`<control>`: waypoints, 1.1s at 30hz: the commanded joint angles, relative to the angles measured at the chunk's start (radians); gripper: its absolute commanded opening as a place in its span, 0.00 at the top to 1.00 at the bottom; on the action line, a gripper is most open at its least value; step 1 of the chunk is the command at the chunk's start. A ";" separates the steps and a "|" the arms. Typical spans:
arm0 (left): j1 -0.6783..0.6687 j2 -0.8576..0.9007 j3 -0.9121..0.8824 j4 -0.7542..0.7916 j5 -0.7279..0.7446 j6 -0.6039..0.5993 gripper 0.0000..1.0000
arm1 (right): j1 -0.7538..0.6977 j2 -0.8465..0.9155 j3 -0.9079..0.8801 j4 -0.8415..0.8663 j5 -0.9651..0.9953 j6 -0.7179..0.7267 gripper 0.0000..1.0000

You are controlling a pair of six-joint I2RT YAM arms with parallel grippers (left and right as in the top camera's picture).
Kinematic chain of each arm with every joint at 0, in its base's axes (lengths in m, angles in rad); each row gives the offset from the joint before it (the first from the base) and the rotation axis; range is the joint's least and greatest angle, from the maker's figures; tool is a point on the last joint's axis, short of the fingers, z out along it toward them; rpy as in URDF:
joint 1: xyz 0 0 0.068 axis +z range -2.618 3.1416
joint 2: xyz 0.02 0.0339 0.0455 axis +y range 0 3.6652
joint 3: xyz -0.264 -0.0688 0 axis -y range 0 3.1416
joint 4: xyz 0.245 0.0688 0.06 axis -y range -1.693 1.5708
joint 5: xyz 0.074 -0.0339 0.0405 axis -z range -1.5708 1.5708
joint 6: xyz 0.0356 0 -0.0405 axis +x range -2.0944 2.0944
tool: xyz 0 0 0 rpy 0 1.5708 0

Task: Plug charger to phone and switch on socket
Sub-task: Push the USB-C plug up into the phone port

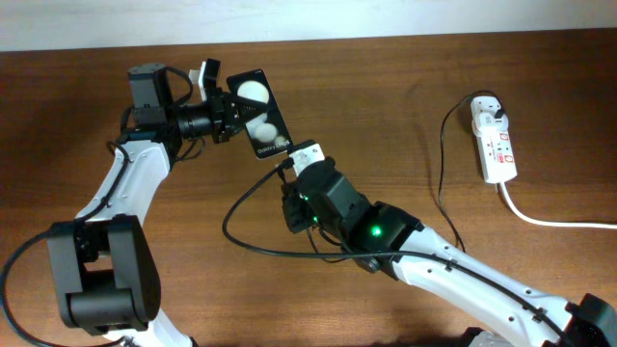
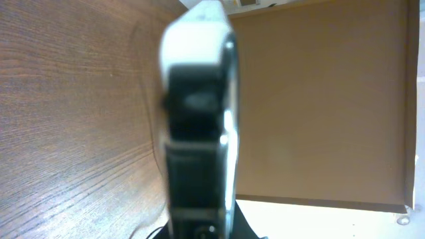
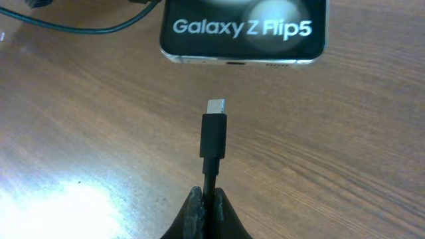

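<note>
The phone, a glossy black slab with two white spots, is held tilted above the table at the upper left. My left gripper is shut on its far end; in the left wrist view the phone is seen edge-on in the middle of the frame. My right gripper is shut on the charger cable just behind its black plug. The metal tip points at the phone's lower edge, a short gap away. The black cable loops on the table. The white socket strip lies at the far right.
The socket's thick white cord runs off to the right edge. The thin black cable trails from the socket down toward my right arm. The wooden table's far edge is at the top.
</note>
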 commanded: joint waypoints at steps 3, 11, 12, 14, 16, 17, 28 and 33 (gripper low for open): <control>0.002 -0.006 0.003 0.006 0.038 -0.002 1.00 | -0.046 0.011 0.002 0.049 -0.056 -0.014 0.96; 0.002 -0.006 0.003 0.005 0.064 -0.030 1.00 | -0.045 0.022 0.002 0.053 -0.090 0.100 0.96; 0.002 -0.006 0.003 0.005 0.073 -0.032 1.00 | -0.045 0.023 0.002 0.053 -0.090 0.100 0.96; 0.002 -0.006 0.003 0.006 0.079 -0.032 1.00 | -0.045 0.023 0.002 0.058 -0.090 0.100 0.96; 0.002 -0.006 0.003 0.005 0.079 -0.032 1.00 | -0.045 0.023 0.002 0.064 -0.090 0.100 0.96; 0.002 -0.006 0.003 0.006 0.079 -0.032 1.00 | -0.045 0.023 0.002 0.064 -0.090 0.100 0.96; 0.041 -0.006 0.003 0.064 0.151 -0.032 1.00 | -0.045 -0.007 0.002 0.070 -0.165 0.148 0.96; 0.041 -0.006 0.003 0.063 0.150 -0.032 1.00 | -0.045 -0.007 0.002 0.100 -0.161 0.140 0.96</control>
